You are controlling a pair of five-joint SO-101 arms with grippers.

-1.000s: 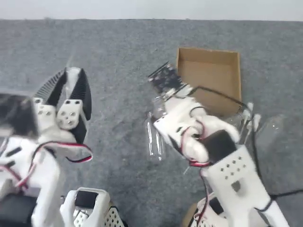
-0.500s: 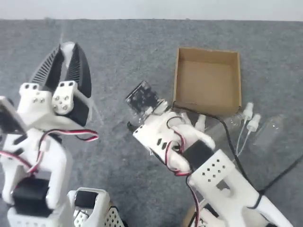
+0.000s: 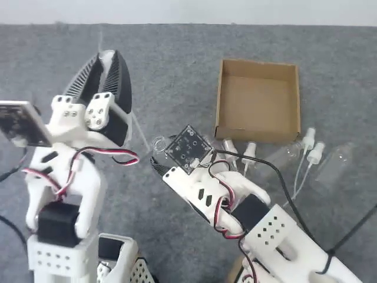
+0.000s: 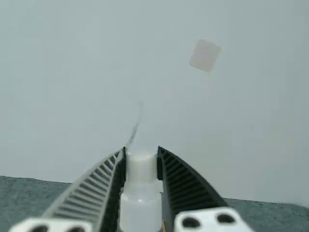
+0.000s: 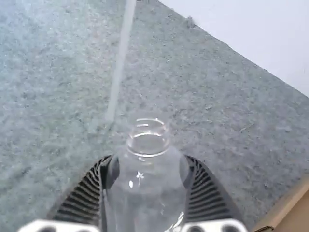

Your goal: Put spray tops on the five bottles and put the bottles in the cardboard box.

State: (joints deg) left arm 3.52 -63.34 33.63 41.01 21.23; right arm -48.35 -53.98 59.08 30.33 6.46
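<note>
Left gripper (image 4: 141, 153): clenched on a white spray top (image 4: 141, 188), which is pinched between both ribbed fingers. The top is held raised above the grey carpeted table (image 3: 171, 65), well apart from the cardboard box (image 3: 257, 97). A thin dip tube (image 5: 119, 58) is seen running out from the spray top. Its free end is placed just beside the open mouth of the held bottle (image 5: 147, 193). Whether the tube touches the rim cannot be told.

Right gripper (image 5: 147, 162): closed around the body of that clear bottle. The uncapped neck is left sticking out past the fingertips. In the high view the bottle's mouth is found between the left arm and the box, near the box's front corner.

Loose spray tops (image 3: 250, 150) are noted lying on the carpet along the front wall of the box. Other clear bottles (image 3: 336, 162) are laid among them, on their sides.
</note>
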